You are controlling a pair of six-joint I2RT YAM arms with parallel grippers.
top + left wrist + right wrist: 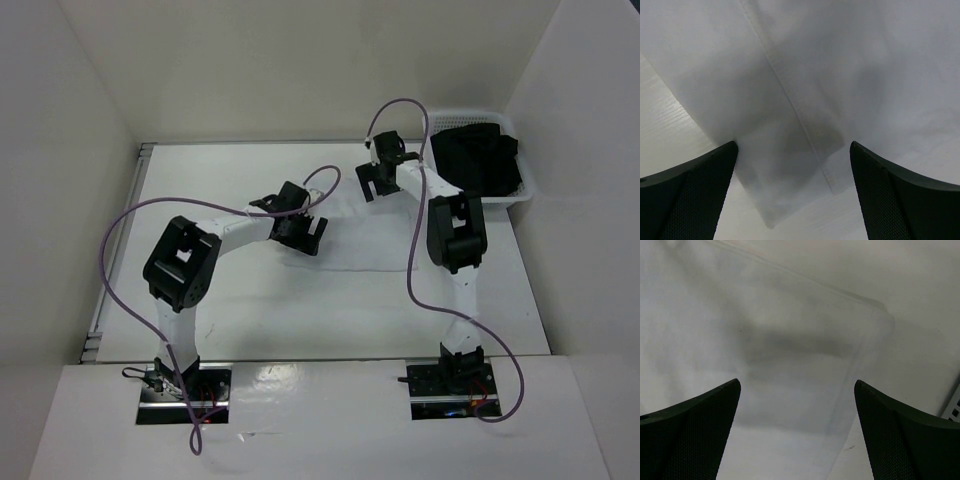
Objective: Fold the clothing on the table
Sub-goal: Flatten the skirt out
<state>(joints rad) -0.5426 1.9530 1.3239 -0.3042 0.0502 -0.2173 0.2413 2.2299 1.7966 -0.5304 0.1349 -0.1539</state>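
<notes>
The white clothing (pixel 358 238) lies flat in the middle of the table (pixel 300 310), hard to tell from the white top. My left gripper (pixel 300 232) hovers over its left edge, open. In the left wrist view a seamed corner of the clothing (pixel 790 100) points down between the spread fingers (pixel 690 190), with nothing held by that gripper (pixel 794 145). My right gripper (pixel 372 180) hangs over the far edge, also open. The right wrist view shows the clothing (pixel 780 355) and its hemmed right edge under the open gripper (pixel 797 382), fingers (pixel 905 435) apart from the cloth.
A white slotted basket (pixel 520 195) stands at the back right of the table with a black garment (pixel 475 158) in it, close behind the right arm. White walls enclose the table on three sides. Purple cables loop from both arms.
</notes>
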